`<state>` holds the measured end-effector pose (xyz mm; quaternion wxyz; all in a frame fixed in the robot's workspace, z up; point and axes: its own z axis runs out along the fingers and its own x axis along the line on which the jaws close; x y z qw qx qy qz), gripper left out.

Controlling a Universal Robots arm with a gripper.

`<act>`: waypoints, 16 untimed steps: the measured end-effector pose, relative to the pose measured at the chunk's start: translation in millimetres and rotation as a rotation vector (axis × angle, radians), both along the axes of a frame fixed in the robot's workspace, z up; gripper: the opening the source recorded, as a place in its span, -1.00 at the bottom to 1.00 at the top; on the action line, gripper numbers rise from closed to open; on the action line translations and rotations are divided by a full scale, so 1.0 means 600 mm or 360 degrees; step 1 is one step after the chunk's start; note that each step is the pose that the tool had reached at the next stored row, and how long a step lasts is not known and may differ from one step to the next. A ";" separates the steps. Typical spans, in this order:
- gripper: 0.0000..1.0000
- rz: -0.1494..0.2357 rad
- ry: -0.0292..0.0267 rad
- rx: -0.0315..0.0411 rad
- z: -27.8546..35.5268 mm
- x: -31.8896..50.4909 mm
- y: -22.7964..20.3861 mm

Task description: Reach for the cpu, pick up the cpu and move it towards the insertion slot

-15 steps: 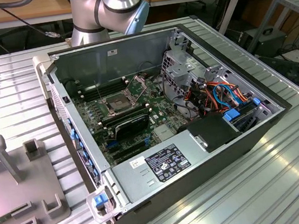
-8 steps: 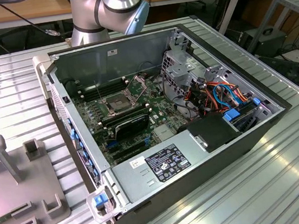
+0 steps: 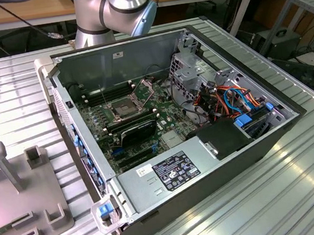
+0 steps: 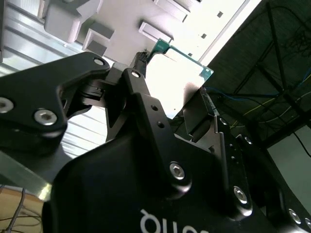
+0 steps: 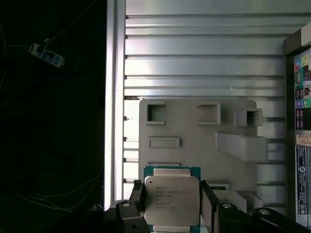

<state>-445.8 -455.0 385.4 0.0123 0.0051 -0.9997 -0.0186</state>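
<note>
The cpu (image 5: 171,199), a small square chip with a dull silver face and green rim, sits between my gripper's (image 5: 171,194) two black fingers (image 5: 137,198), which are shut on its sides. In the second wrist view the cpu (image 4: 182,77) shows bright, with a green edge, pinched by the gripper (image 4: 170,87). It hangs above the grey fixture plate (image 5: 194,141). The insertion slot (image 3: 122,107), a silver-framed socket with a dark centre, lies on the green board inside the open computer case (image 3: 236,159). The arm's elbow (image 3: 112,8) is behind the case.
The grey fixture plate (image 3: 23,197) with raised blocks lies on the ribbed metal table at the exterior view's left. Inside the case are a glossy black card (image 3: 139,132), a drive cage (image 3: 191,70) and coloured cables (image 3: 232,99). The table edge (image 5: 114,97) borders dark floor.
</note>
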 end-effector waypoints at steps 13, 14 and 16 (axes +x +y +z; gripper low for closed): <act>0.09 0.0000 0.00002 0.0000 0.000 0.023 0.0000; 0.09 0.0000 0.00002 0.0000 0.000 0.024 -0.0001; 0.09 0.0000 0.00001 0.0000 0.000 0.028 0.0000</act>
